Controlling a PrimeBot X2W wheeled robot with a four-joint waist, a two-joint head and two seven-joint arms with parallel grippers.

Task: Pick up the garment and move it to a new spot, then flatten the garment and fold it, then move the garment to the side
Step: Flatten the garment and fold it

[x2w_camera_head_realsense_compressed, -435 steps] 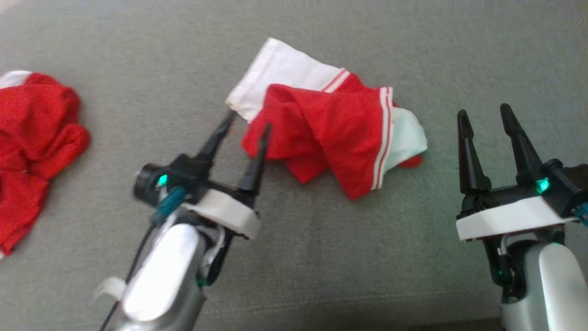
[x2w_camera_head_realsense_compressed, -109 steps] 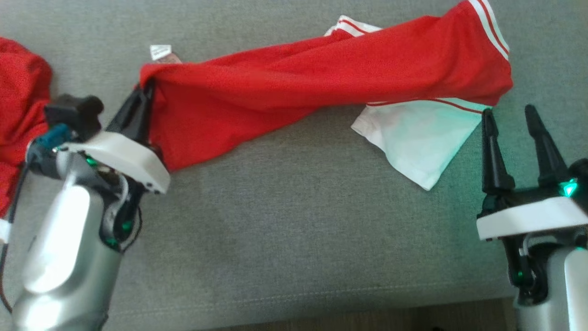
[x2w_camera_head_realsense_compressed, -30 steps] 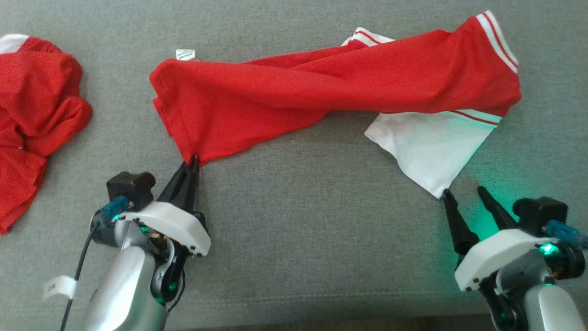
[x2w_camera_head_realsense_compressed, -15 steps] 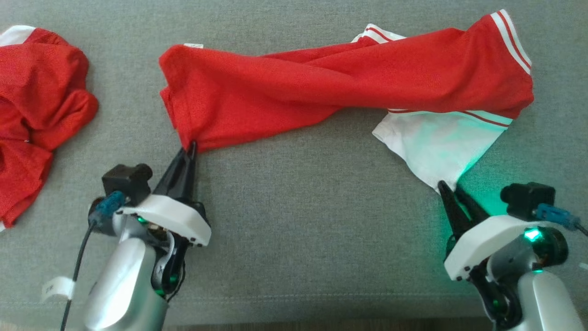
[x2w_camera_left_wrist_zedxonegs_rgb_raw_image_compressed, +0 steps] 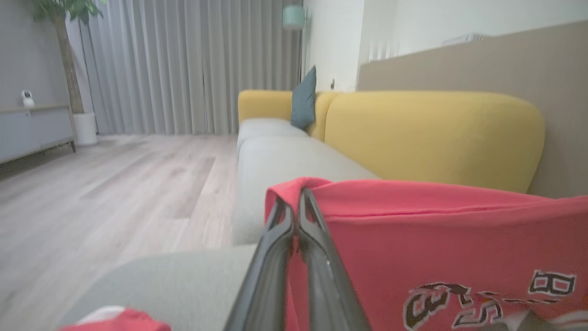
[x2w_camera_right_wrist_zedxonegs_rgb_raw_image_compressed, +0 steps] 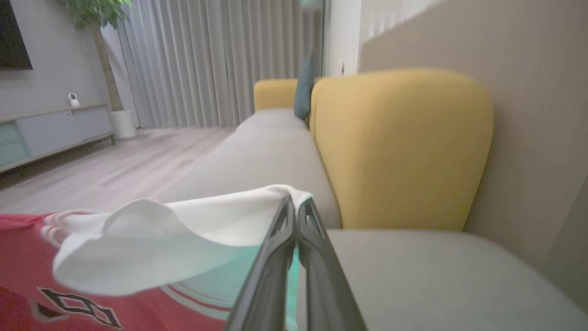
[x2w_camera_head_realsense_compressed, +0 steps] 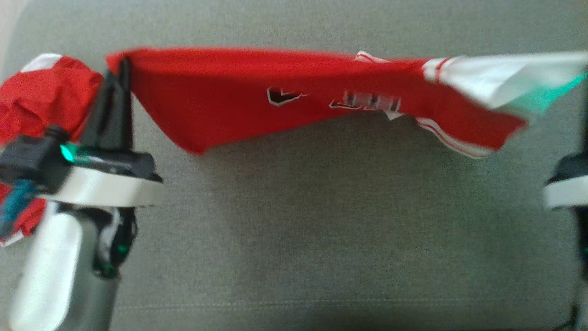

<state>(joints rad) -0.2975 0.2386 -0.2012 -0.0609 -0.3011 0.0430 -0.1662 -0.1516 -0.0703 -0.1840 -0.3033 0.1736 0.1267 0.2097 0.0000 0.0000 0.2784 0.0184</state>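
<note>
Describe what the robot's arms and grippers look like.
The left gripper and right gripper each have two long, dark, tapering fingers. Behind the left one sit a black block, a green light, a white band, a teal plug and a glossy silver forearm.

two garments: the stretched garment [x2w_camera_head_realsense_compressed: 220,101] and the heaped garment [x2w_camera_head_realsense_compressed: 46,92]. two grippers: left gripper [x2w_camera_left_wrist_zedxonegs_rgb_raw_image_compressed: 296,202], right gripper [x2w_camera_right_wrist_zedxonegs_rgb_raw_image_compressed: 296,203]. one blue cushion [x2w_camera_left_wrist_zedxonegs_rgb_raw_image_compressed: 304,97].

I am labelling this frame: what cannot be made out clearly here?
- Print on the held garment: motion-blurred in the head view, cut by the bottom edge in the left wrist view.
- Second red garment: head view, partly behind the left gripper, cut by the left edge.
</note>
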